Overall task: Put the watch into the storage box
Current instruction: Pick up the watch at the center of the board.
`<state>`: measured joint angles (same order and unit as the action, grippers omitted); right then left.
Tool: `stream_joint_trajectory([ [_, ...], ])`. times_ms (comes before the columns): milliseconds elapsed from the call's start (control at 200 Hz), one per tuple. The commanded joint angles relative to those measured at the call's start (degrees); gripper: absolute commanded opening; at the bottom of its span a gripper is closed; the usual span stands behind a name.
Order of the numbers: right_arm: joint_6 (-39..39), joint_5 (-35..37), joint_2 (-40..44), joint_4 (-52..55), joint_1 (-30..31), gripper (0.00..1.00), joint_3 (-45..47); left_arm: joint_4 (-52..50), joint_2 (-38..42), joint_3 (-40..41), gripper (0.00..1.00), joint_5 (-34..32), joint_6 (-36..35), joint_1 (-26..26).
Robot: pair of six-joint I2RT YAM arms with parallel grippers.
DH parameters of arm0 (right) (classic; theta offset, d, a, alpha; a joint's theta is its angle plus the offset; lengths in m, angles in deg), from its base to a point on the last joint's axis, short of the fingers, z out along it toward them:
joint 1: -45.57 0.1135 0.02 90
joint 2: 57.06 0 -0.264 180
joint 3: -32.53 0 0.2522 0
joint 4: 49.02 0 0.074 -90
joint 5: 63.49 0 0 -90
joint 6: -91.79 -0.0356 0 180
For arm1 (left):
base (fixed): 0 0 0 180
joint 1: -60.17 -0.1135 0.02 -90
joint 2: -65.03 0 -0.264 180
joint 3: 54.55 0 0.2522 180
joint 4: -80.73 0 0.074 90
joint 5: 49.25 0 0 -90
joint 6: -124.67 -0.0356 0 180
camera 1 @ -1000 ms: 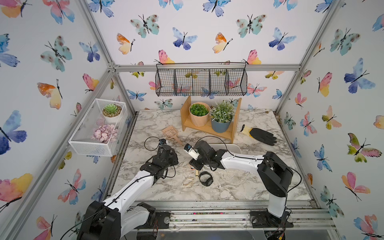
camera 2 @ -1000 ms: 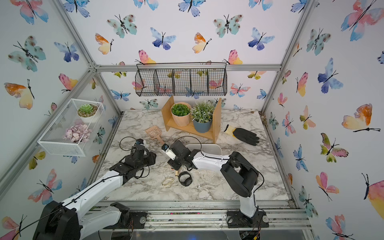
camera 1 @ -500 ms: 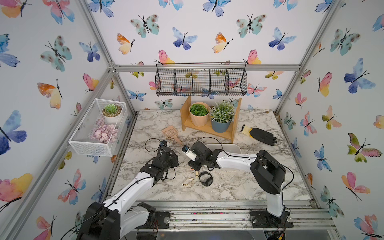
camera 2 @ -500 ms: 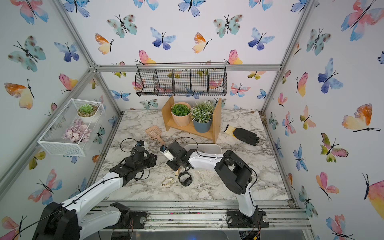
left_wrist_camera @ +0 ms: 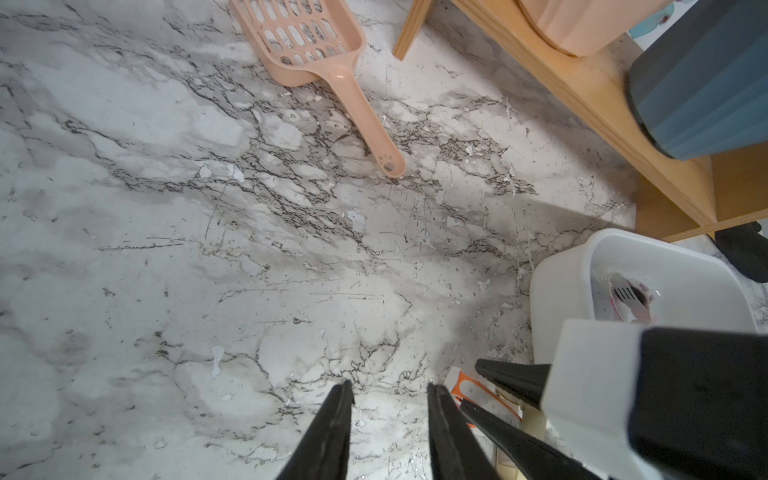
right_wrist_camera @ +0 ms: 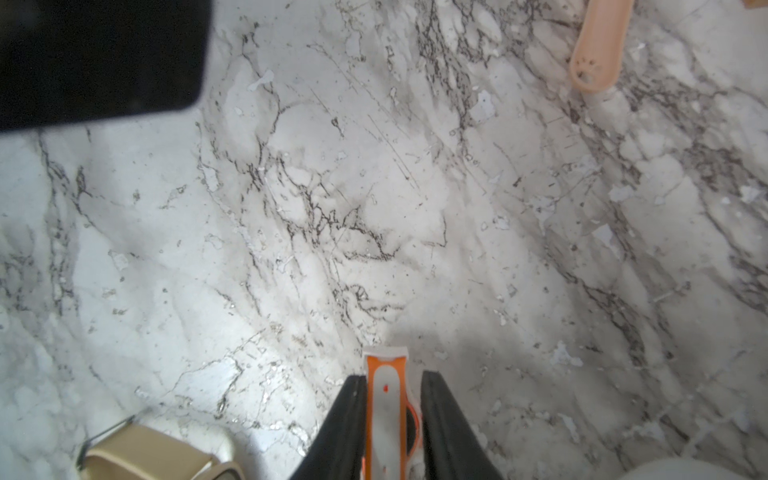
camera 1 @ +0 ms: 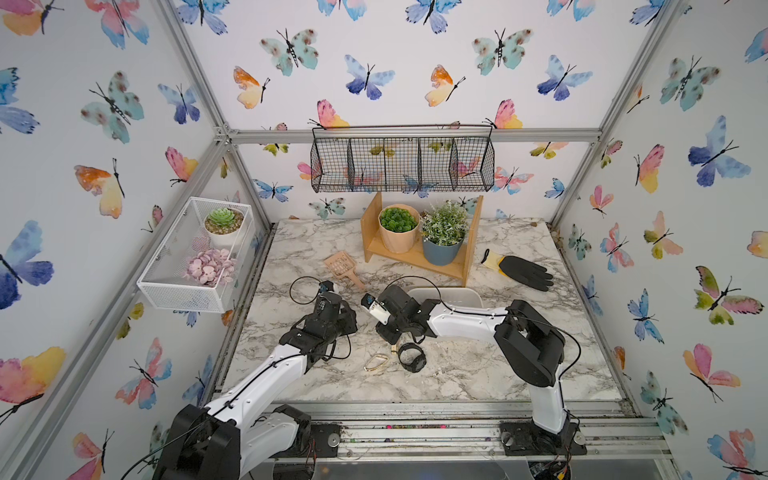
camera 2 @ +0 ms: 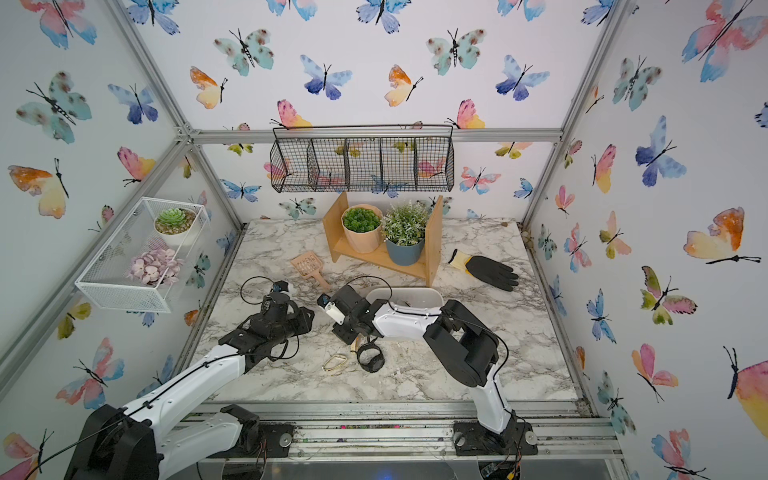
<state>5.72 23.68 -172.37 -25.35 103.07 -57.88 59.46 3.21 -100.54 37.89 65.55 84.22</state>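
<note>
Right fingers (right_wrist_camera: 349, 415) stand open around the orange-and-white strapped watch's band, evidently for lifting; shallow white plastic storage box (left_wrist_camera: 557, 291) waits near them. Left fingers (left_wrist_camera: 332, 428) stand spread, empty.

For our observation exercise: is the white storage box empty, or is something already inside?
Not empty: the left wrist view shows small items lying in the storage box; what they are is unclear.

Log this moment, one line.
right gripper: open around orange watch, not yet gripping | left gripper: open, empty | storage box: orange watch not inside
</note>
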Motion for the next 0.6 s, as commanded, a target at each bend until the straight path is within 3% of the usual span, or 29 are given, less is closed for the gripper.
stream_joint_trajectory([
  [0,0.0,-0.1,-1.0,1.3,0.5,0.24,-1.3,-0.6,0.8,-0.3,0.35,0.9,-0.6,-0.3],
  [170,0.1,-1.0,-0.7,1.0,0.6,0.17,-1.4,-0.8,0.5,-0.6,0.35,1.0,-0.8,-0.2],
  [596,-1.1,-8.2,5.3,-6.3,0.8,0.15,2.4,-1.9,1.0,-1.2,0.36,-0.1,-1.0,-0.2],
])
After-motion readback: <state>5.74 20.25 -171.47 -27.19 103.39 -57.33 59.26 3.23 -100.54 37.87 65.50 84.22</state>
